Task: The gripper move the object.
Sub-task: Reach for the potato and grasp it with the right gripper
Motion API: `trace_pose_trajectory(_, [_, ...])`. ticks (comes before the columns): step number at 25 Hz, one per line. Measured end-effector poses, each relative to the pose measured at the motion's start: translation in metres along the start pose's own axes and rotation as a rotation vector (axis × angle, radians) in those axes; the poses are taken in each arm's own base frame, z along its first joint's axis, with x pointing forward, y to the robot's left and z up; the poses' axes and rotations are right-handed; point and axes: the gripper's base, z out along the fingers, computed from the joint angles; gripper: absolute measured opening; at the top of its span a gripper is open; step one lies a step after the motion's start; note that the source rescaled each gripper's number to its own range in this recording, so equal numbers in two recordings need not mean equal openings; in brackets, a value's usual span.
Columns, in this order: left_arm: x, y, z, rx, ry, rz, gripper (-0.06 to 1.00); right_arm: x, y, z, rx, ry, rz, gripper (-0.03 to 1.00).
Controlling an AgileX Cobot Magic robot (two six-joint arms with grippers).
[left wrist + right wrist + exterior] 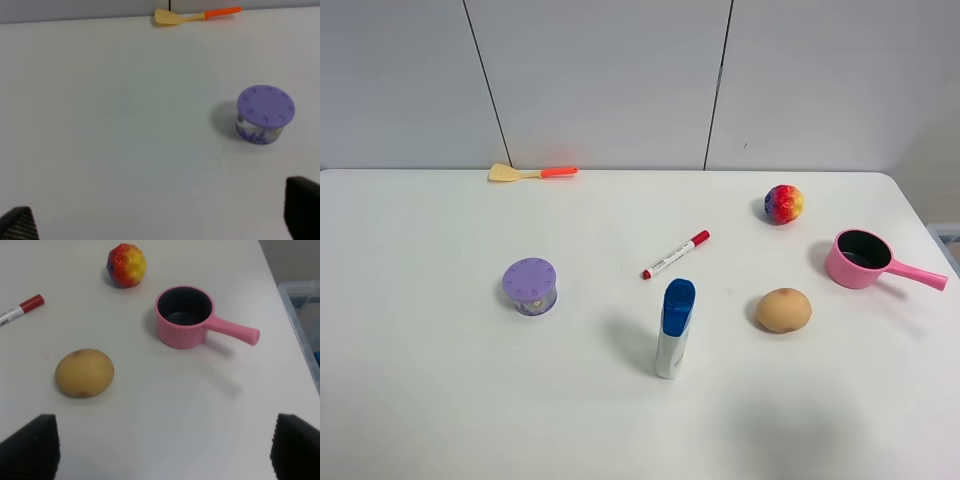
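Note:
The object, a tan potato-like lump (783, 310), lies on the white table (440, 400) at the right of the middle, and shows in the right wrist view (84, 372). My right gripper (162, 447) is open and empty, its fingertips (30, 446) wide apart, and the lump lies a little ahead of one of them. My left gripper (160, 220) is open and empty, with only its fingertips (302, 207) showing, over bare table near the purple-lidded jar (265, 114). Neither gripper shows in the exterior high view.
A pink saucepan (863, 260) and a rainbow ball (783, 204) lie right of the middle. A blue-capped white bottle (675, 327) stands in the middle, with a red marker (675, 254) behind it. The purple jar (530, 286) stands at the left, a spatula (532, 173) at the back edge.

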Motion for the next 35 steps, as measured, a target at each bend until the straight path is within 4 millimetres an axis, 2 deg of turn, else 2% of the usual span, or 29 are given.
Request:
trace_pose_trajectory(1, [0.000,0.000,0.000,0.000,0.000,0.000,1.00,0.000,0.000,0.000,0.000,0.000,0.000,0.75])
trace_pose_trajectory(16, [0.000,0.000,0.000,0.000,0.000,0.000,1.00,0.000,0.000,0.000,0.000,0.000,0.000,0.75])
trace_pose_trajectory(23, [0.000,0.000,0.000,0.000,0.000,0.000,1.00,-0.010,0.000,0.018,0.000,0.133,0.001,0.75])
trace_pose_trajectory(25, [0.000,0.000,0.000,0.000,0.000,0.000,1.00,-0.023,0.000,0.019,0.000,0.160,0.001,0.75])
trace_pose_trajectory(30, [0.000,0.000,0.000,0.000,0.000,0.000,1.00,-0.078,0.001,0.019,-0.004,0.174,0.004,0.75])
trace_pose_trajectory(35, [0.000,0.000,0.000,0.000,0.000,0.000,1.00,-0.128,0.002,0.037,-0.022,0.271,0.016,0.75])
